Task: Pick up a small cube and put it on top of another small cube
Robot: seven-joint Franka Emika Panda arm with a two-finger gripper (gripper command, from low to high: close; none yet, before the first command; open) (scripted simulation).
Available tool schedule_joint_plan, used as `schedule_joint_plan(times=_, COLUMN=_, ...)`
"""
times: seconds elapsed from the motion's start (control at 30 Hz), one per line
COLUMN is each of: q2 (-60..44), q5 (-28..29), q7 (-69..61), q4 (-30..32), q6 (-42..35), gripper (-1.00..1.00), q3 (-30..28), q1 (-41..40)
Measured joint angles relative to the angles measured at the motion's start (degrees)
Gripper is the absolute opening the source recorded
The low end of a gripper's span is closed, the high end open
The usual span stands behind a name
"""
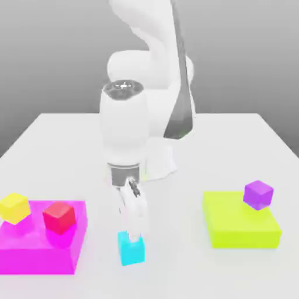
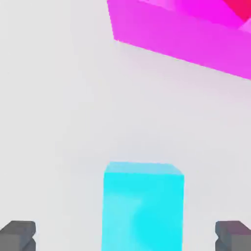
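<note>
The small cyan cube rests on the white table, near the front, just off the magenta block's corner. My gripper hangs straight above it, nearly touching its top. In the hand view the cyan cube lies between my dark fingertips, and a wide gap separates it from each one. The gripper is open and holds nothing. The small red cube sits on the magenta block at the exterior view's left, and a corner of this red cube shows in the hand view.
A yellow cube shares the magenta block with the red cube. At the exterior view's right, a purple cube sits on a lime-green block. The arm's white base stands behind the gripper.
</note>
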State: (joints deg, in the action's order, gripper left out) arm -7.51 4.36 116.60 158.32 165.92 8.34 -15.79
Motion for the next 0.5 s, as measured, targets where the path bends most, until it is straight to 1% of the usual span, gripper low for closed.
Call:
schedule_joint_plan(times=0.13, q2=-8.3, q5=3.6, q7=3.0, q4=-1.4, q6=6.7, gripper=0.0, q3=-4.4, q1=3.5)
schedule_joint_plan(times=0.17, q2=-9.3, q5=3.9, q7=3.2, q4=-1.6, q6=7.6, gripper=-1.0, q3=-5.0, q1=4.1)
schedule_joint_plan(times=0.37, q2=-9.9, q5=4.1, q7=3.4, q4=-1.7, q6=8.1, gripper=-1.0, q3=-5.3, q1=4.3)
schedule_joint_plan(times=0.5, q2=-4.0, q5=1.3, q7=1.3, q4=-0.6, q6=3.4, gripper=-1.0, q3=-2.7, q1=2.5)
